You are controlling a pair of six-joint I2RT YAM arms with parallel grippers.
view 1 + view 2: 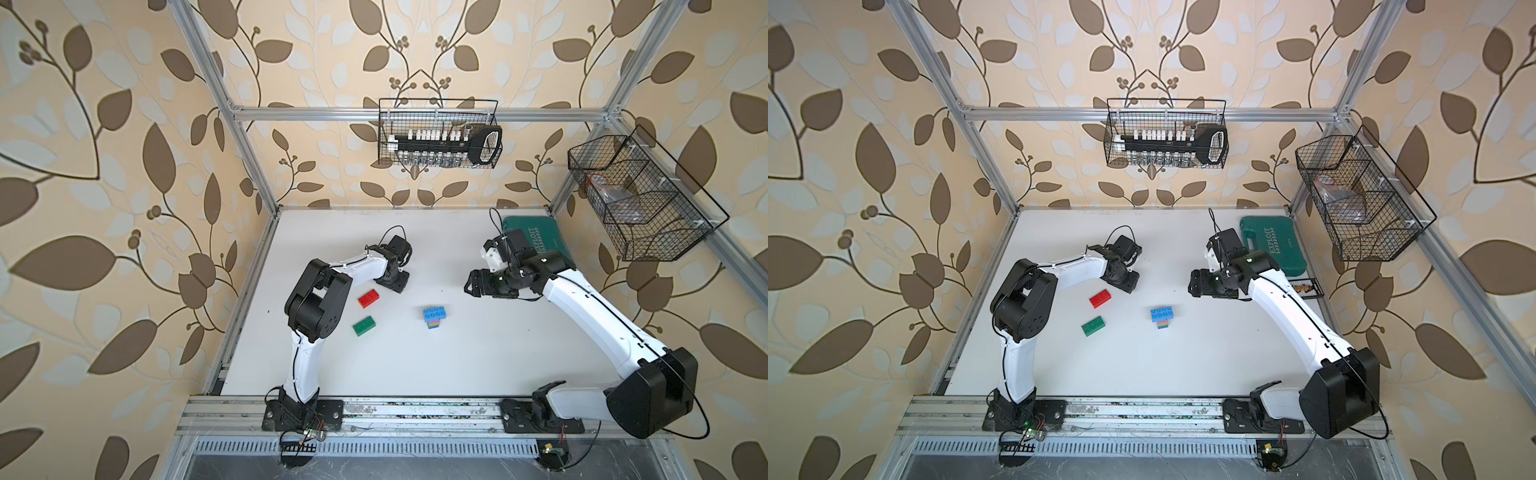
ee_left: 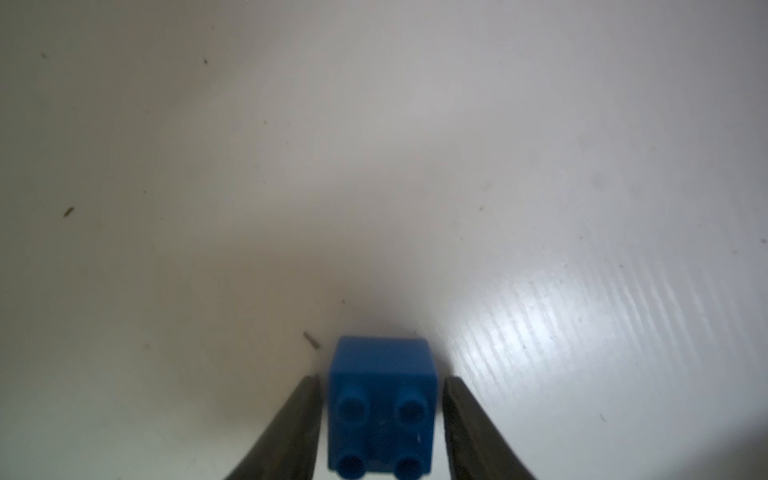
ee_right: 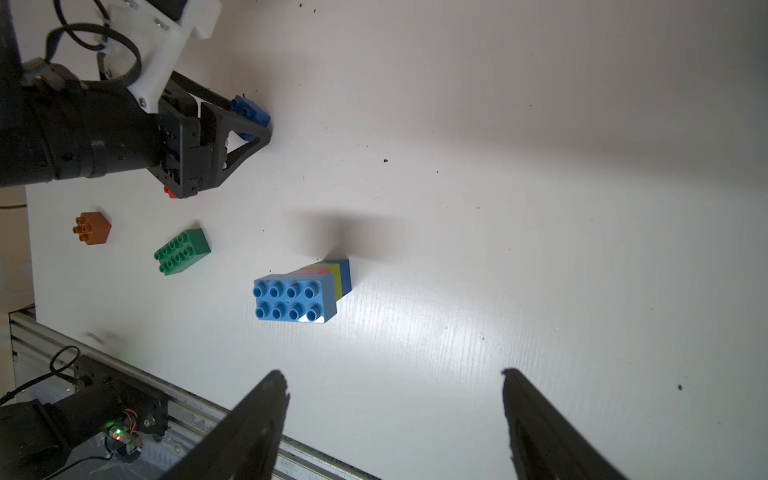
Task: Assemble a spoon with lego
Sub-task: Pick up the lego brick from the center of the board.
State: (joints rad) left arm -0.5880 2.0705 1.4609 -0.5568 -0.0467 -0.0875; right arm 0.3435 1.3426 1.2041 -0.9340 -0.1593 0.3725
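A part-built spoon (image 1: 435, 318) (image 3: 299, 293) lies mid-table: a light-blue long brick on a pink, lime and dark-blue stem. A loose red brick (image 1: 369, 298) and a green brick (image 1: 364, 325) lie to its left. An orange brick (image 3: 93, 227) shows only in the right wrist view. My left gripper (image 2: 382, 378) points down at the table and straddles a dark blue brick (image 2: 382, 407). A thin sliver of table shows on each side of that brick. My right gripper (image 3: 395, 374) hovers open and empty to the right of the build.
A teal tool case (image 1: 1273, 245) lies at the back right, with a small black tray (image 1: 1306, 286) beside it. Two wire baskets (image 1: 436, 133) (image 1: 640, 199) hang on the frame. An aluminium rail (image 1: 415, 409) runs along the front edge.
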